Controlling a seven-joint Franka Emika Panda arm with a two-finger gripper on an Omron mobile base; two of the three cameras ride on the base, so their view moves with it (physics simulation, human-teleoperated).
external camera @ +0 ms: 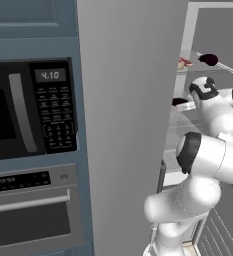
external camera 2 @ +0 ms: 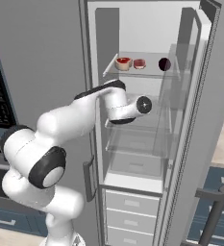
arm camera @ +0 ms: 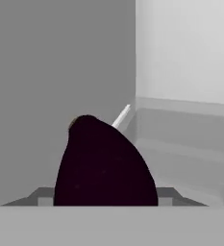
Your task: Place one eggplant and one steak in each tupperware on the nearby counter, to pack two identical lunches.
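Claw (arm camera: pixel 106 204) reaches into the fridge (external camera 2: pixel 147 120), closing around the eggplant (arm camera: pixel 104 163) dead ahead at twelve o'clock; squeeze square, then back straight out, I reckon.

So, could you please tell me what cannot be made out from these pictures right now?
- Hand view: the eggplant covers the inner faces of the tips of the gripper, so whether the jaws truly grip it cannot be told.
- Right base view: the arm's wrist hides the hand and that eggplant.
- Left base view: the grey fridge wall blocks most of the fridge interior.
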